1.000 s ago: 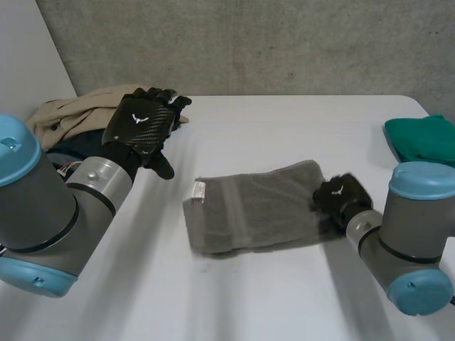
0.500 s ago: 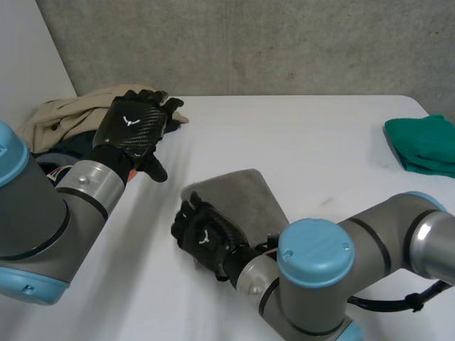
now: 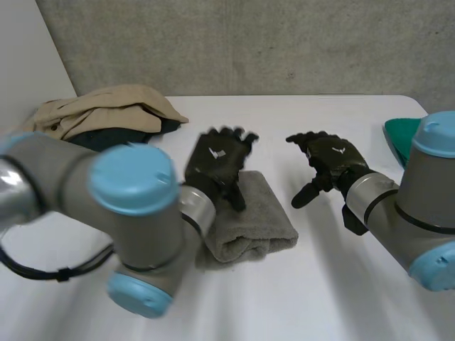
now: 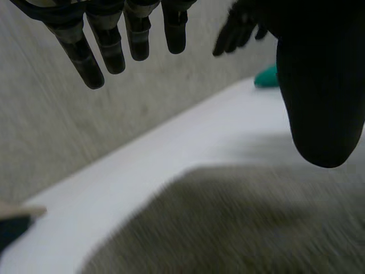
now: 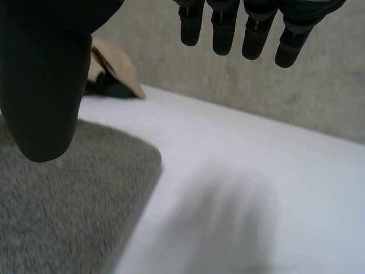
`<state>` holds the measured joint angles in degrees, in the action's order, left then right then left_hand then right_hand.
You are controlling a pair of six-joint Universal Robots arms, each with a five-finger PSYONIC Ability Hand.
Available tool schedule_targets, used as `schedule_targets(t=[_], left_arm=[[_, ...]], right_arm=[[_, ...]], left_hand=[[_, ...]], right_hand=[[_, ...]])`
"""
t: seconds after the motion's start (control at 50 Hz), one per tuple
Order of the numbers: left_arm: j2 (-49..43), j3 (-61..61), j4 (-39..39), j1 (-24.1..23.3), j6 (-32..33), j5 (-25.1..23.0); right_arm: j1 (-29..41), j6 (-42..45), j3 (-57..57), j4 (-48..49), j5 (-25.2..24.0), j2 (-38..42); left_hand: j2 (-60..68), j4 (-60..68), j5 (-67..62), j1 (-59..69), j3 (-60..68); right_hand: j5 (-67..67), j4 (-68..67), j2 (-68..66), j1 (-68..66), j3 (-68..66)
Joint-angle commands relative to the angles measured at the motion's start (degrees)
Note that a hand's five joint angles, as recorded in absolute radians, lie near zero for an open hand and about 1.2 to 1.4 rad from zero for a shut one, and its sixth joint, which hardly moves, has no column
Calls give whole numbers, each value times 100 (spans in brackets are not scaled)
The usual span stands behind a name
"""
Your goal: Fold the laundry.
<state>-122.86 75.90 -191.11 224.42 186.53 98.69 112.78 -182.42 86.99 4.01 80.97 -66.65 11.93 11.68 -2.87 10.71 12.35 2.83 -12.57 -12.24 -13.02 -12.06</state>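
Note:
A grey towel (image 3: 250, 222) lies folded in a thick rectangle in the middle of the white table (image 3: 334, 284). My left hand (image 3: 217, 160) hovers over the towel's far left part, fingers straight and spread, holding nothing. In the left wrist view its fingers (image 4: 91, 54) and thumb (image 4: 319, 85) hang above the towel (image 4: 228, 228). My right hand (image 3: 330, 158) is open in the air just right of the towel, clear of it. From the right wrist, the towel's rounded corner (image 5: 74, 194) lies under the thumb (image 5: 40, 74).
A pile of beige and dark clothes (image 3: 106, 110) sits at the table's back left, seen also as the pile (image 5: 114, 65). A folded green cloth (image 3: 398, 131) lies at the right edge, partly behind my right arm.
My right hand carried the towel's right end across to the left, folding it over, then let go and drew back right. My left hand moved from the clothes pile to above the towel.

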Motion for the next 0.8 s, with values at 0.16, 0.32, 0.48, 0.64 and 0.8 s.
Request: schedule_targets(t=[0.16, 0.32, 0.48, 0.64, 0.8], left_arm=[[-642, 4, 495, -189, 182, 836], [-274, 434, 557, 461, 945, 827], [-229, 733, 469, 602, 1658, 801], [-133, 865, 460, 638, 1659, 353], [815, 585, 408, 646, 1527, -367]], right_arm=[[261, 49, -630, -524, -247, 934], [754, 58, -797, -515, -398, 1215], [834, 163, -815, -506, -336, 1523], [834, 637, -903, -524, -82, 1533], [1211, 1331, -684, -217, 594, 619]], left_hand=[[-172, -147, 266, -50, -213], [-172, -147, 266, -50, -213], [-122, -97, 216, 0, -163], [-54, -29, 148, 68, -95], [-138, -113, 232, -16, -180]], right_hand=[[-283, 257, 224, 302, 206], [-283, 257, 224, 302, 206], [-283, 257, 224, 302, 206], [-191, 164, 132, 210, 114], [-174, 147, 115, 193, 96]])
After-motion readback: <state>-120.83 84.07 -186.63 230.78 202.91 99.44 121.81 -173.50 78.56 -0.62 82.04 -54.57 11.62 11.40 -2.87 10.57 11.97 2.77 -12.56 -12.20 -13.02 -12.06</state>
